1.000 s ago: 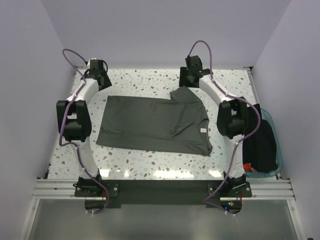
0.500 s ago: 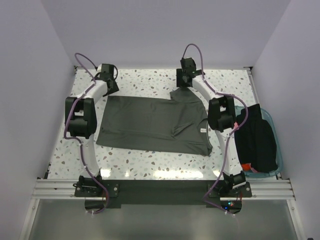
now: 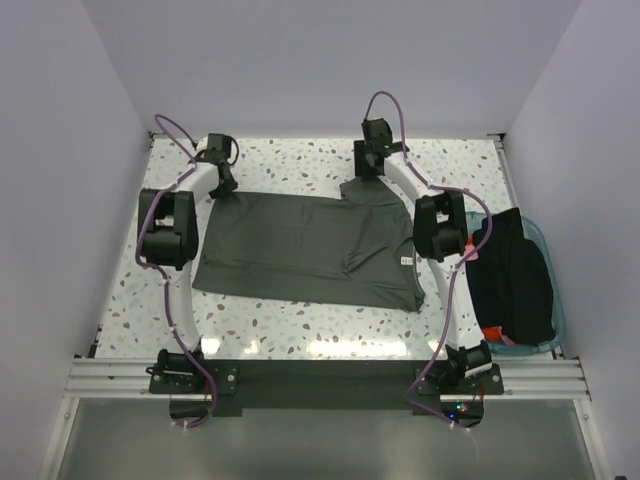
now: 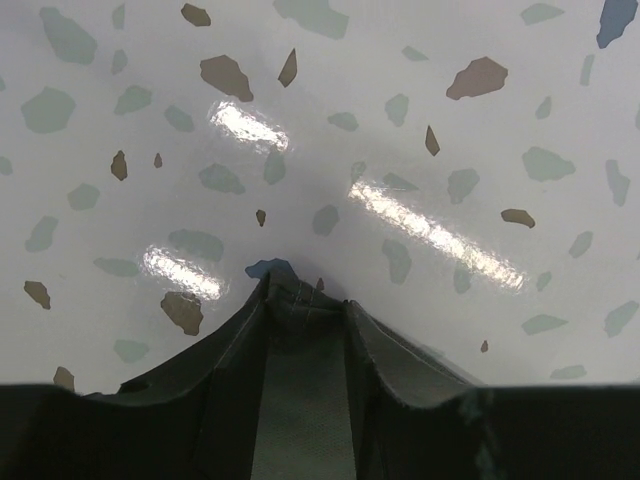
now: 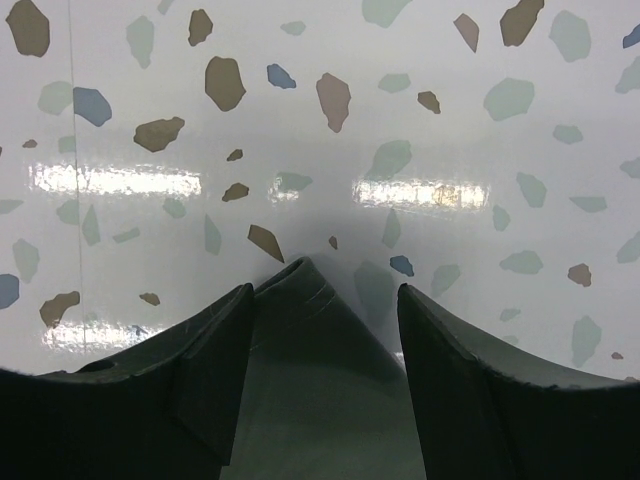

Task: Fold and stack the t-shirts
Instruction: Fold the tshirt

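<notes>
Flat on the table (image 3: 300, 160): dark grey-green t-shirt (image 3: 300, 250). The left gripper (image 4: 305, 320) is closing on its far left corner, cloth bunched. The right gripper (image 5: 320, 300) is spread, straddling the far sleeve corner. A black t-shirt (image 3: 512, 285) sits in the teal tub (image 3: 546, 240).

Surface (image 3: 300, 322): glossy, smooth white terrazzo with coloured flecks and glare streaks. Grey-green t-shirt (image 3: 300, 245): soft matt cloth, lightly creased. Right of the grey-green t-shirt, tub (image 3: 557, 300): translucent teal plastic, holding matt black cloth (image 3: 515, 280). Nearer than the grey-green t-shirt, rail (image 3: 110, 377): bare silvery metal.
</notes>
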Robot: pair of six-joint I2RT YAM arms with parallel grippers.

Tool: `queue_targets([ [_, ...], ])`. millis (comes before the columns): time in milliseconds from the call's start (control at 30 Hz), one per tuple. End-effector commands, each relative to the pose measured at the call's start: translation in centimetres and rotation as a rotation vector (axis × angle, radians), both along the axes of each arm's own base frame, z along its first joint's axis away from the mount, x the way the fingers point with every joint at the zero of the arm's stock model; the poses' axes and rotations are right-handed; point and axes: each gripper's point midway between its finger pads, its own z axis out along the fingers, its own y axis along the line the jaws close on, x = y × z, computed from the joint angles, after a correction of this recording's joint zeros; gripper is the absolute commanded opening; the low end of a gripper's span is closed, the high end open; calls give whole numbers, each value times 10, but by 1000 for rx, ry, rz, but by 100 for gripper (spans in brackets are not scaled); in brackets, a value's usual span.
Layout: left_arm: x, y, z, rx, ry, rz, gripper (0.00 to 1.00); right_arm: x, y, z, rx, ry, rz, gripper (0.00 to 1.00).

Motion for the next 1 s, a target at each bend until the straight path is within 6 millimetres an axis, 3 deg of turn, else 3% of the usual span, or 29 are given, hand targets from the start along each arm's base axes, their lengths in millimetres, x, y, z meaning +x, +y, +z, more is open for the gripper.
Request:
queue_targets([
  [0, 9, 3, -1, -4, -18, 28, 39, 12, -3, 11, -2, -49, -3, 62],
  [133, 8, 2, -8, -8, -11, 24, 26, 6, -3, 5, 23, -31, -14, 56],
  [233, 6, 2, -14, -15, -1, 25, 19, 5, 1, 7, 60, -36, -18, 45],
  [500, 14, -2, -2, -45, -53, 13, 9, 11, 5, 22, 136, -64, -47, 0],
  [700, 19, -1, 17, -72, -115, 23, 9, 15, 3, 57, 173, -136, -61, 0],
  [833, 18, 0, 28, -104, -158, 23, 8, 13, -1, 95, 189, -203, -70, 0],
  [933, 18, 2, 35, -113, -184, 23, 9, 7, 0, 110, 205, -220, -67, 0],
  [967, 19, 3, 41, -114, -203, 26, 9, 5, -2, 126, 214, -245, -70, 0],
])
